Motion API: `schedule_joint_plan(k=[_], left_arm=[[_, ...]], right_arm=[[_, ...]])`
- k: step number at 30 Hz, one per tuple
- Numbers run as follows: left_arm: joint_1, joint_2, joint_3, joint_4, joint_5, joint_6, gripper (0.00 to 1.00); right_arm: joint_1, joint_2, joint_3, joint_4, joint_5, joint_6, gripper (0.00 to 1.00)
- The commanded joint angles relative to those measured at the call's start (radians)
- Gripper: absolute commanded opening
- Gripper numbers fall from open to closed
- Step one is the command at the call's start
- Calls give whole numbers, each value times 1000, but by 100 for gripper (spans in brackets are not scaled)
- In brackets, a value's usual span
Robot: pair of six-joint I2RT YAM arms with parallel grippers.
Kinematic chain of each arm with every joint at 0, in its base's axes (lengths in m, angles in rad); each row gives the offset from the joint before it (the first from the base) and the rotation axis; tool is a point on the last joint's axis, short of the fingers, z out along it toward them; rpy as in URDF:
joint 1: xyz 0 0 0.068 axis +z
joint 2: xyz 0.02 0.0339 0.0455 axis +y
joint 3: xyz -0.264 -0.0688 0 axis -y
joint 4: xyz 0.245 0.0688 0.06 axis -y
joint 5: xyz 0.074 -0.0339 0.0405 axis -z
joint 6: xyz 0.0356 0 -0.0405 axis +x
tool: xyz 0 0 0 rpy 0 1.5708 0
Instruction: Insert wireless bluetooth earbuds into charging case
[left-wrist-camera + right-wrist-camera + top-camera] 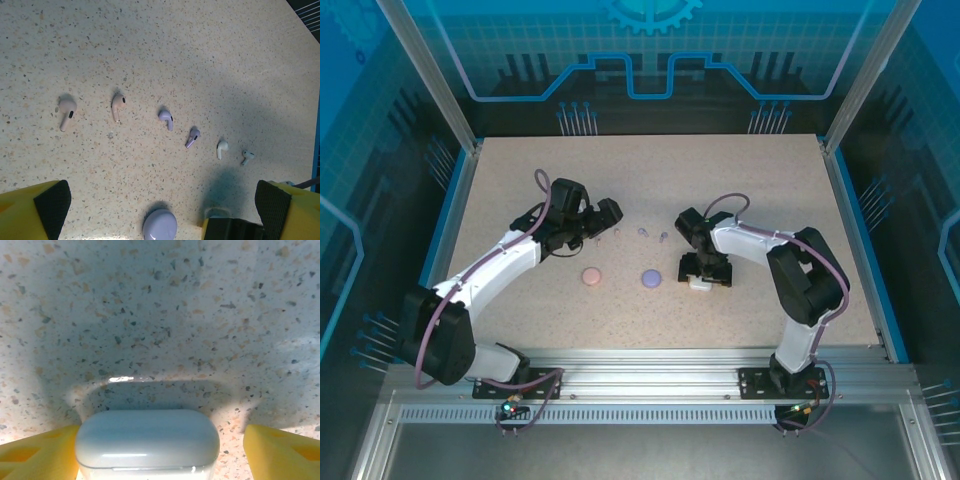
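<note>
Six earbuds lie in a row on the table: two pale pink earbuds (66, 111) (118, 105), two purple earbuds (166, 119) (193, 136) and two white earbuds (222, 148) (247, 156). My left gripper (162, 207) (600, 225) hangs open above and just short of the row, holding nothing. A closed white charging case (147, 440) (700, 284) sits between the fingers of my right gripper (160, 452) (704, 272). The left yellow finger (37, 452) is against the case. A gap of bare table separates the case from the right finger (282, 450).
A closed purple case (651, 277) (160, 226) and a closed pink case (591, 275) rest on the speckled table (520, 180) between the two arms, nearer than the earbuds. Blue rails (860, 240) border the table's sides.
</note>
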Motion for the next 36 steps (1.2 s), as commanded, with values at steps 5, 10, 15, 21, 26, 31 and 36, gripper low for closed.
schedule_joint_plan(k=[5, 10, 15, 21, 26, 31, 36], left_arm=[[-10, 3, 8, 20, 11, -9, 99], [-12, 3, 6, 34, 14, -1, 99], [-12, 9, 1, 45, 30, 4, 99], [-12, 10, -8, 58, 52, 8, 99], [-11, 14, -5, 70, 78, 13, 99], [-12, 16, 0, 66, 91, 13, 99], [-12, 13, 6, 53, 94, 19, 99]], right_arm=[[16, 17, -10, -2, -23, 83, 81], [25, 30, -1, -7, -6, 114, 81], [33, 53, 22, -26, 24, 111, 78], [35, 66, 29, -34, 45, 108, 77], [36, 75, 26, -29, 54, 110, 77], [36, 85, 30, -22, 55, 101, 76], [35, 80, 29, -12, 59, 97, 71]])
